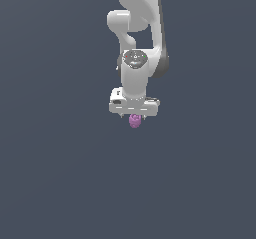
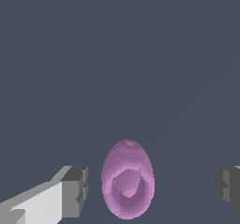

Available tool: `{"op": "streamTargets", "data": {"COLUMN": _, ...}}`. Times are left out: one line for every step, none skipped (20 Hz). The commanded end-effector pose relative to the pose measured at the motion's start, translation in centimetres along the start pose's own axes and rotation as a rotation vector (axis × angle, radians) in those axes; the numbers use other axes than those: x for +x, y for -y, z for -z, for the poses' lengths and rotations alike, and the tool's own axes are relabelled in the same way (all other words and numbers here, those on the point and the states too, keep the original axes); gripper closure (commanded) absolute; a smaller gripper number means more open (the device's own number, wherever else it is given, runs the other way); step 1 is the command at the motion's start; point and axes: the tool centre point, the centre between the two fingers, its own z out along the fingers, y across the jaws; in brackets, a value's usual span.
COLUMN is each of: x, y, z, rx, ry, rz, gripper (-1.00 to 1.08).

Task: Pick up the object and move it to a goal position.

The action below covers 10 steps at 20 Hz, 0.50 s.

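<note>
one arm upright | tool (image 1: 134,116) down, spread | object (image 2: 127,180) between fingers

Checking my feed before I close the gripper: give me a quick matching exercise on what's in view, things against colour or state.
Things:
1. object
2. gripper
3. fingertips
4. arm

Descriptions:
A. white, reaching down from above
B. grey pads on either side of the object
C. purple-pink, bumpy
D. open, straddling the object

Pairs: 1-C, 2-D, 3-B, 4-A
</note>
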Motion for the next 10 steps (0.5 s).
{"op": "streamTargets", "data": {"x": -1.3, "y": 0.4, "z": -0.9, "rx": -0.001, "ry": -0.004, "rz": -0.038, "gripper": -0.92}}
{"op": "streamTargets", "data": {"x": -1.7, "y": 0.5, "z": -1.2, "rx": -0.002, "ry": -0.005, "rz": -0.051, "gripper": -0.92}}
{"op": "streamTargets", "data": {"x": -2.1, "y": 0.6, "z": -1.4, "rx": -0.002, "ry": -0.007, "rz": -0.064, "gripper": -0.92}}
{"op": "streamTargets", "data": {"x": -2.5, "y": 0.7, "z": -1.7, "rx": -0.002, "ry": -0.008, "rz": -0.075, "gripper": -0.92}}
{"op": "streamTargets", "data": {"x": -2.8, "y": 0.8, "z": -1.9, "rx": -0.003, "ry": -0.009, "rz": -0.085, "gripper": -0.92}}
{"op": "streamTargets", "data": {"x": -3.2, "y": 0.9, "z": -2.1, "rx": -0.003, "ry": -0.01, "rz": -0.094, "gripper": -0.92}}
{"op": "streamTargets", "data": {"x": -3.4, "y": 0.9, "z": -2.3, "rx": -0.003, "ry": -0.011, "rz": -0.102, "gripper": -0.92}}
{"op": "streamTargets", "data": {"x": -3.7, "y": 1.0, "z": -2.4, "rx": -0.003, "ry": -0.011, "rz": -0.109, "gripper": -0.92}}
{"op": "streamTargets", "data": {"x": -3.9, "y": 1.0, "z": -2.5, "rx": -0.003, "ry": -0.012, "rz": -0.115, "gripper": -0.92}}
{"op": "streamTargets", "data": {"x": -4.1, "y": 1.1, "z": -2.6, "rx": -0.003, "ry": -0.012, "rz": -0.12, "gripper": -0.92}}
